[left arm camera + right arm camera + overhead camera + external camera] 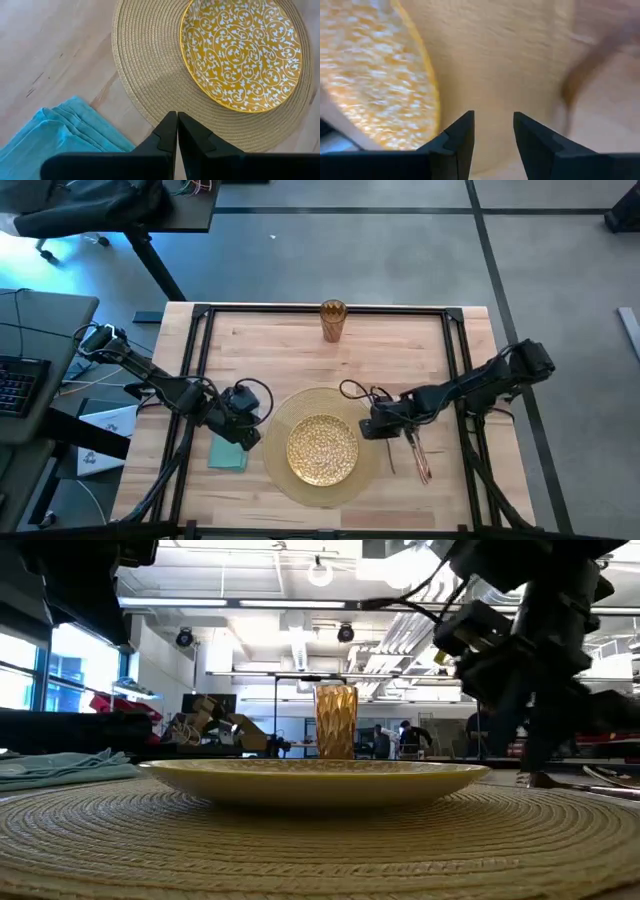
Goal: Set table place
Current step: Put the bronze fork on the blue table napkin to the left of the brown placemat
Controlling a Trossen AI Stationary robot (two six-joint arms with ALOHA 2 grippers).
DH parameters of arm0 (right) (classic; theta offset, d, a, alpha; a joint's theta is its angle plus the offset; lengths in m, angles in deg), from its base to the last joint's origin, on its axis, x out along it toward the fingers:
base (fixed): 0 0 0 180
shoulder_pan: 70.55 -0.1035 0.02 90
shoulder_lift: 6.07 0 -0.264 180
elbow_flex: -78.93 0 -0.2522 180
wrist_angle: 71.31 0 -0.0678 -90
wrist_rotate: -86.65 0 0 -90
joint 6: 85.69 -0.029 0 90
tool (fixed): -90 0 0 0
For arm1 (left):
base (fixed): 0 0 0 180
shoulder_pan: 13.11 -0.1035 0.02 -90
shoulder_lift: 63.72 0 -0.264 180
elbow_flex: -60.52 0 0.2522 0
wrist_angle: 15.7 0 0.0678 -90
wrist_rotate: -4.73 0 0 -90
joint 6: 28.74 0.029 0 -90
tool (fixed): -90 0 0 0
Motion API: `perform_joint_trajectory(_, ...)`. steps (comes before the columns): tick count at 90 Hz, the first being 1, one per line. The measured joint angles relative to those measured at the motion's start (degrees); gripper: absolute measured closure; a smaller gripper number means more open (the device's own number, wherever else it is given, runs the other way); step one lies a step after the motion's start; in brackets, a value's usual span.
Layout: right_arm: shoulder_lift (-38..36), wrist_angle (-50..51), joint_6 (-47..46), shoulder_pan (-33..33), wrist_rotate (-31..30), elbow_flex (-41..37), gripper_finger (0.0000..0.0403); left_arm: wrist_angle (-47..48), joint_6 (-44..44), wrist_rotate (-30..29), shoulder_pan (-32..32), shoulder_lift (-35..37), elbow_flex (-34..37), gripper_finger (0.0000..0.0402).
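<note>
Grey desk (40, 340) with keyboard (20, 385); black chair (90, 210).

Two dark jointed arms, looping black cables

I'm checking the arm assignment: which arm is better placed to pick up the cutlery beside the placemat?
Right. The open right gripper hovers at the round woven placemat's edge, next to the copper cutlery; the shut left gripper is across the mat, over the teal napkin.

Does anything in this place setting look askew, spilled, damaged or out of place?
Nothing looks spilled or damaged. The patterned gold plate sits on the round woven placemat, the ribbed amber cup stands upright at the far edge, and the teal napkin lies left of the mat. Only the cutlery lies loosely bunched at a slant, right of the mat.
</note>
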Motion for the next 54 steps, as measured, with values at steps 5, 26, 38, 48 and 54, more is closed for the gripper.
perform_joint_trajectory(5,-0.14,0.42,1.30,0.13,-0.13,0.59,0.0281,0.02,0.00,0.00,0.00,0.00,0.02,0.0402)
perform_joint_trajectory(26,-0.19,21.16,-0.05,0.23,-4.10,5.64,0.0281,0.02,-0.02,-0.01,0.01,0.00,0.01,0.0402)
perform_joint_trajectory(38,-0.19,26.87,-2.33,0.25,-5.37,6.17,0.0281,0.02,-0.02,-0.02,0.00,0.02,0.00,0.0402)
perform_joint_trajectory(48,0.64,27.91,-6.38,0.25,-5.02,4.90,0.0282,0.01,-0.02,0.04,0.00,0.01,0.00,0.0402)
perform_joint_trajectory(54,1.24,25.48,-6.84,0.27,-4.55,4.50,0.0287,0.02,-0.01,0.04,0.00,0.02,0.01,0.0402)
